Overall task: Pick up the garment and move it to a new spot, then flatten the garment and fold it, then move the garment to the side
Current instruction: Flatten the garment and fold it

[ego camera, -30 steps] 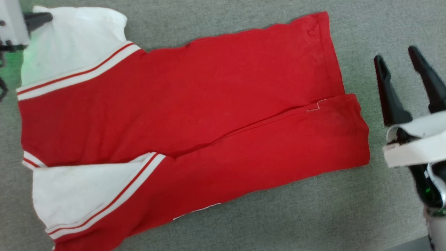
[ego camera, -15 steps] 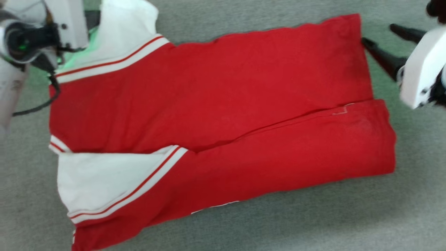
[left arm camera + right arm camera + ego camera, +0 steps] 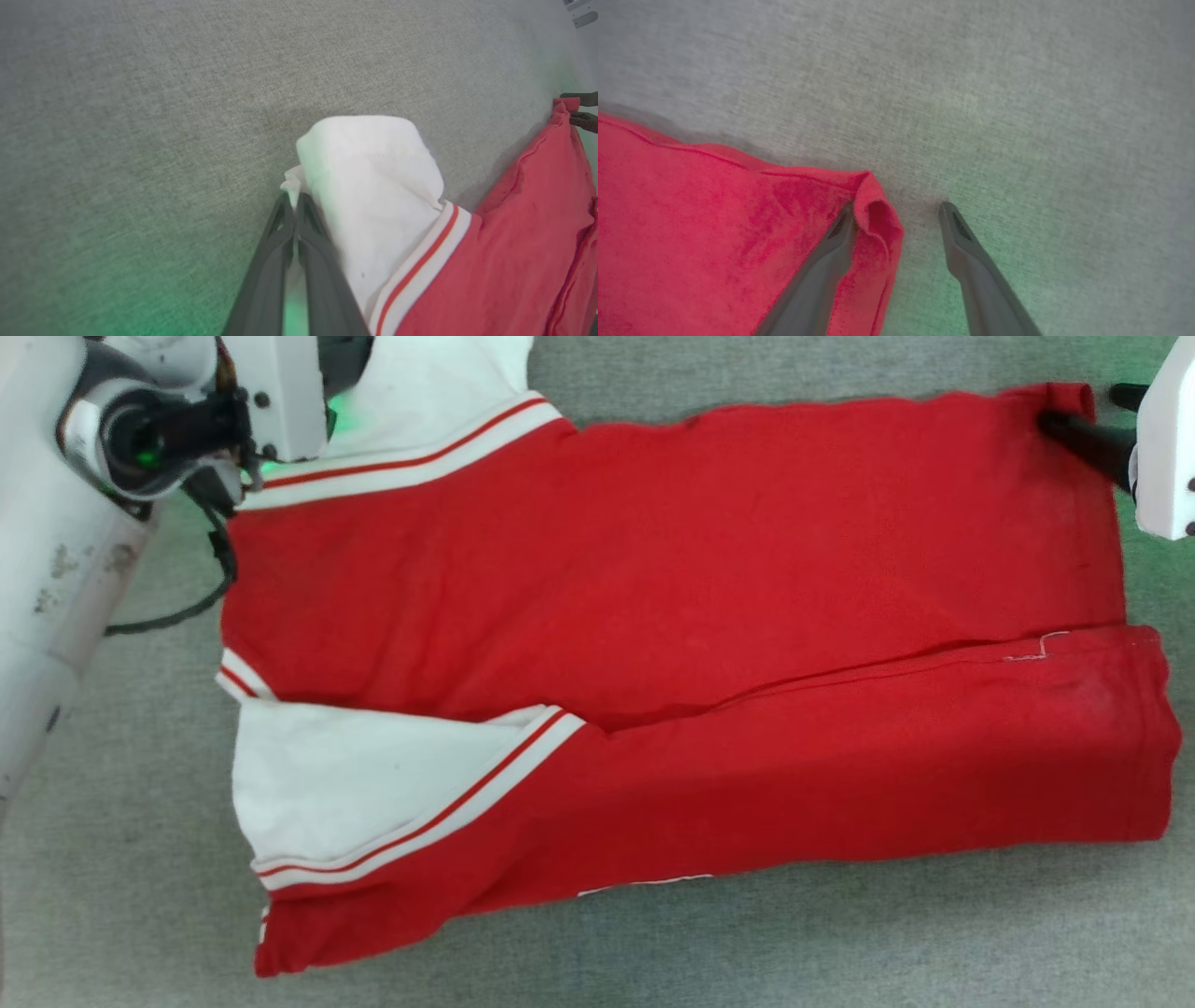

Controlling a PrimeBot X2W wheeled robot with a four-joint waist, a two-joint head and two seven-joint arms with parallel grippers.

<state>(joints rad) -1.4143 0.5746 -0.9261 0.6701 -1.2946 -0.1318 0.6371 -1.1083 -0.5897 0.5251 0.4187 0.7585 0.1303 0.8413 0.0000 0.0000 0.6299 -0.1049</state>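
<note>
The garment (image 3: 672, 616) lies spread on the grey surface, red with white sleeves and striped trim. In the left wrist view my left gripper (image 3: 293, 205) is shut on the edge of the far white sleeve (image 3: 369, 186). In the head view that arm's dark fingers show past its white wrist housing (image 3: 271, 392) at the same sleeve. My right gripper (image 3: 897, 207) is open at the garment's far right corner (image 3: 878, 210). One finger (image 3: 831, 252) rests on the red cloth and the other (image 3: 971, 261) on the bare surface, with the curled corner between them. The right gripper (image 3: 1088, 409) appears at the head view's top right.
Grey fabric-like surface (image 3: 840, 943) stretches around the garment on all sides. My pale left forearm (image 3: 47, 616) runs down the head view's left edge with a black cable (image 3: 187, 607) hanging beside it.
The head camera has shifted. My left gripper has shut on the white sleeve. My right gripper has swung from beside the garment's right edge up to its far right corner.
</note>
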